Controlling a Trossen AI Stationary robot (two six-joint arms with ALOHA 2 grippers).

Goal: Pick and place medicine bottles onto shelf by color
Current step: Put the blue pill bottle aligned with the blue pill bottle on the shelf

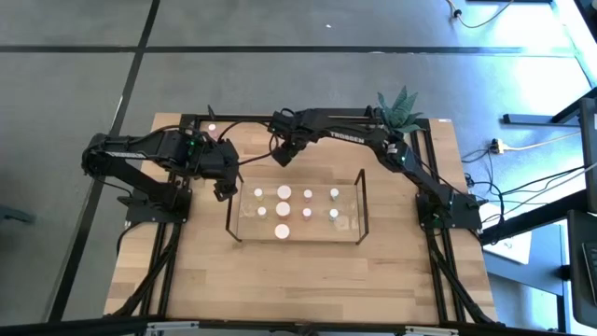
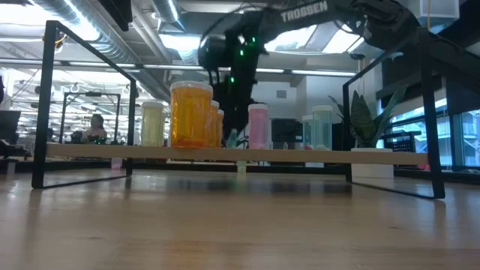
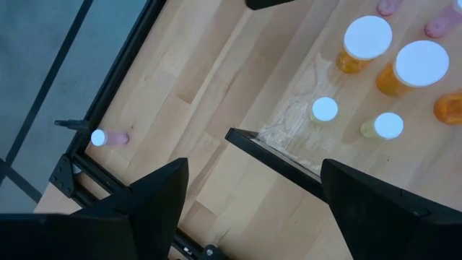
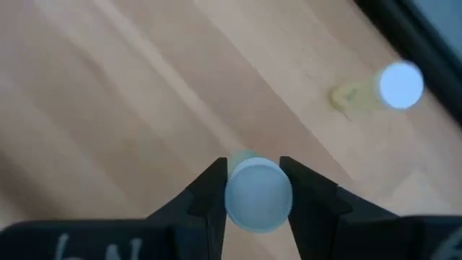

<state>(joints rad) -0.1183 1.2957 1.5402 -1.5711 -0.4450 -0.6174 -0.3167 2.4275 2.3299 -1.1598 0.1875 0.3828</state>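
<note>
Already clamped by the right gripper (image 4: 249, 189) on a small white-capped bottle (image 4: 258, 195), cap up between the fingers, behind the shelf (image 1: 362, 201) and to be carried forward onto it; left gripper (image 3: 249, 189) spread empty beside the shelf's left end.

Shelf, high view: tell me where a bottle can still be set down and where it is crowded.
The shelf has bare room at its right end, past the green bottles, and along its near edge right of the large white-capped bottle. The middle is crowded. The right gripper holds a bottle.
</note>
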